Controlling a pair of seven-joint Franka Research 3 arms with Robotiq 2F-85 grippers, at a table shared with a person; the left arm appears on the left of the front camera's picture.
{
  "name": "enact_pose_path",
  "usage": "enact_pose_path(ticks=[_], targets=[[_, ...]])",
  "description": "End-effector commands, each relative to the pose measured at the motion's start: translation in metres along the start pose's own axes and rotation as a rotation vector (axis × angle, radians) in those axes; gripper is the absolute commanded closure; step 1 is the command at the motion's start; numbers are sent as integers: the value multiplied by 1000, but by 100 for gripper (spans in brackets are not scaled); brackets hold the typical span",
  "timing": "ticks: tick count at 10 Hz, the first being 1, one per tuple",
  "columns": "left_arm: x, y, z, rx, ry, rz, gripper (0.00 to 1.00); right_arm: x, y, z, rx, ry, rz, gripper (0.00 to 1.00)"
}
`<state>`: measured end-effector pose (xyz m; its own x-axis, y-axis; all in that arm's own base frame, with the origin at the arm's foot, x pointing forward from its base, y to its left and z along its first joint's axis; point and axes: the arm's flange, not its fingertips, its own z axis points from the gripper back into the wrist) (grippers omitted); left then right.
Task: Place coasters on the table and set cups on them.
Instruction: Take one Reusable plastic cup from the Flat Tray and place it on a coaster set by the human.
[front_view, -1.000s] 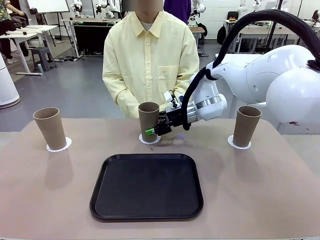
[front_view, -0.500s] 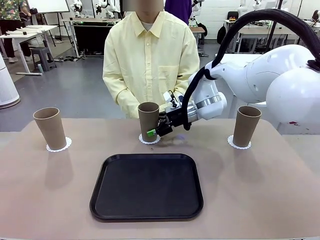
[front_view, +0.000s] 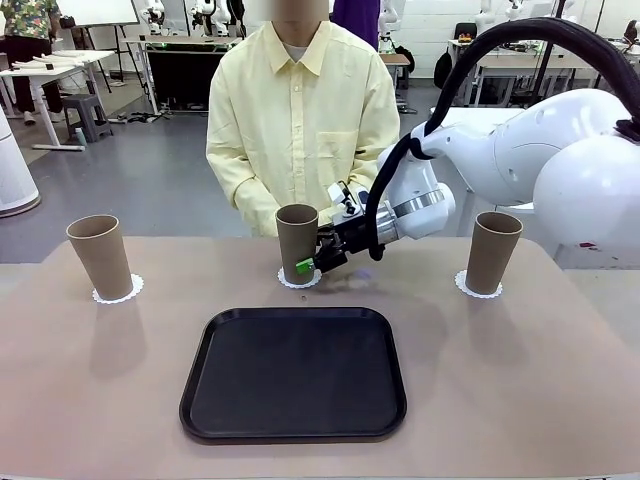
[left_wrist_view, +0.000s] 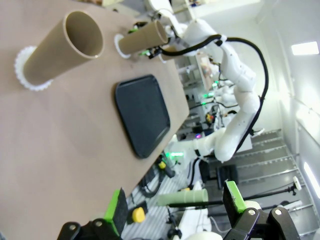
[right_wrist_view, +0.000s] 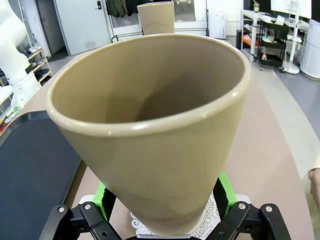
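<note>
Your right gripper (front_view: 312, 262) stood at the middle cup (front_view: 297, 243) near the table's (front_view: 520, 380) far edge, its black fingers spread to either side of the cup's base, the green pads (right_wrist_view: 222, 192) just beside the matte grey-brown wall; whether they touched it you could not tell from these pictures. The tall, tapered, handleless tumbler stood upright on a white coaster (front_view: 300, 280) whose scalloped lace rim showed under its base. In your right wrist view the cup's wide round mouth loomed close, smooth inside, with the doily's lacy paper visible beneath it between the parted fingers.

A second cup (front_view: 100, 256) stood upright on its coaster (front_view: 118, 291) toward the far left corner of the smooth beige top, and a third (front_view: 492, 251) on its own doily (front_view: 477, 287) toward the far right corner. A black square tray (front_view: 294, 373) with rounded corners and a raised lip lay flat at the table's middle, nearer your edge.

Your left gripper (left_wrist_view: 175, 206) hung well off the table, its fingers wide apart and holding nothing, the left cup and tray far ahead of it.

A person in a pale yellow shirt (front_view: 300, 120) stood at the far edge behind the middle cup.
</note>
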<state>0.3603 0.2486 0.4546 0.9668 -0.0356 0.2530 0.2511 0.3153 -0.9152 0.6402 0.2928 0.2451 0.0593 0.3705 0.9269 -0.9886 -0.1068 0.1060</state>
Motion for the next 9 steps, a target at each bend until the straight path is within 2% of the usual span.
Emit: enact_pose_path(ticks=[1, 4, 6, 7, 9], targets=[[0, -2, 1, -2, -3, 6, 0, 4, -3, 11, 4, 55, -17, 0], [0, -2, 1, -2, -3, 6, 0, -3, 1, 28, -16, 82, -47, 0], [0, -2, 1, -2, -3, 6, 0, 1, 15, 41, -48, 157, -83, 0], [0, -2, 1, -2, -3, 6, 0, 16, 33, 50, -82, 229, -101, 0], [0, -2, 1, -2, -3, 6, 0, 59, 85, 74, -167, 445, -150, 0]])
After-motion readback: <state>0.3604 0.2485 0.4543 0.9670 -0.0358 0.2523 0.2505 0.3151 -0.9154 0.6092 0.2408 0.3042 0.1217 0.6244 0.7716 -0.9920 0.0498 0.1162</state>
